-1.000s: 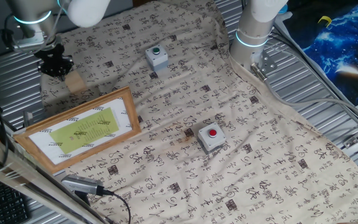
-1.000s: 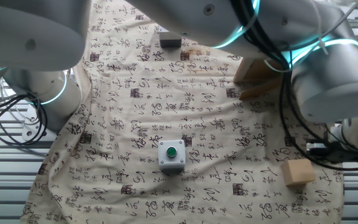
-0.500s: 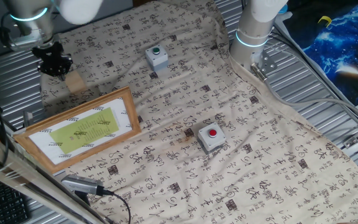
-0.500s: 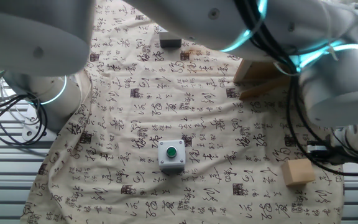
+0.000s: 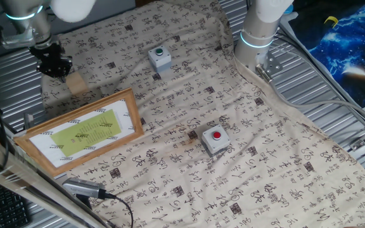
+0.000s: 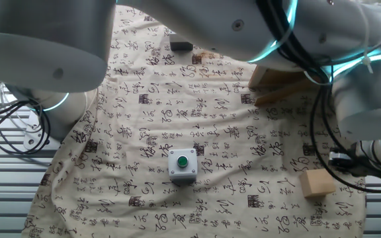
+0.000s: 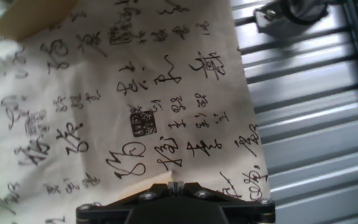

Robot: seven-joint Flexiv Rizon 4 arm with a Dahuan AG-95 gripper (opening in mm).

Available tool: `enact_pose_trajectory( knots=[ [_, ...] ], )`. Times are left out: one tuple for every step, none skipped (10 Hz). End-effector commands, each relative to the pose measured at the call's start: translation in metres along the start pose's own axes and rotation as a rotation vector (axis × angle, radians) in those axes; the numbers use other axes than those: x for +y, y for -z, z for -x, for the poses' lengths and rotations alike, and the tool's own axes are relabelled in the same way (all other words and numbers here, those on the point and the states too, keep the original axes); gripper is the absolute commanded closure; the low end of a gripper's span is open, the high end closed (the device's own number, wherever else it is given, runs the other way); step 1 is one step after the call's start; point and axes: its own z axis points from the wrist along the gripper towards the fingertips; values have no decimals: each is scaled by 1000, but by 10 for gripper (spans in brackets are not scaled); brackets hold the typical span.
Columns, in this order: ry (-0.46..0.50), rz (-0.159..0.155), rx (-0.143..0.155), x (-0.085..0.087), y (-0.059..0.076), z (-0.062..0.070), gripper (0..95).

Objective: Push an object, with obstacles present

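Note:
The object, a plain tan wooden block [image 5: 76,83], lies on the printed cloth near its far left edge; it also shows low right in the other fixed view [image 6: 318,183], and only its corner shows in the hand view [image 7: 14,22]. My black gripper [image 5: 54,65] hovers just behind and left of the block, fingers shut together with nothing between them [image 7: 176,185]. The obstacles are a grey box with a green button [image 5: 160,57] [image 6: 182,164], a grey box with a red button [image 5: 215,139], and a wood-framed yellow-green picture [image 5: 81,131] just in front of the block.
The cloth's edge [image 7: 247,106] runs beside the gripper, with ribbed metal table [image 7: 316,124] beyond it. The arm's white base [image 5: 258,31] stands at the back. A black cable with a silver plug [image 5: 84,188] lies at the front left. A blue poster [image 5: 347,44] lies at the right.
The gripper and arm have turned slightly, but the gripper has stayed in place. The block, button boxes and picture have not moved.

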Motion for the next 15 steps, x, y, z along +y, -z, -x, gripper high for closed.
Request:
enact_pose_trajectory(
  knots=[
    [33,-25,28,0,2,-1,950],
    [21,-26,35,-1,2,-1,950],
    [-2,-29,47,-3,3,-4,950],
    [-4,-31,46,-6,5,-10,950],
    [13,-29,43,-15,10,-22,950],
    [31,-27,46,-22,15,-33,950],
    [45,-23,47,-29,20,-46,950],
    [53,-24,47,-31,21,-49,950],
    [54,-30,47,-31,21,-48,950],
    [52,-33,46,-31,21,-48,950],
    [64,-39,47,-30,20,-47,950],
    [72,-43,52,-30,20,-47,950],
    [70,-45,52,-28,18,-45,950],
    [69,-47,52,-27,17,-44,950],
    [60,-60,49,-24,14,-40,950]
  ],
)
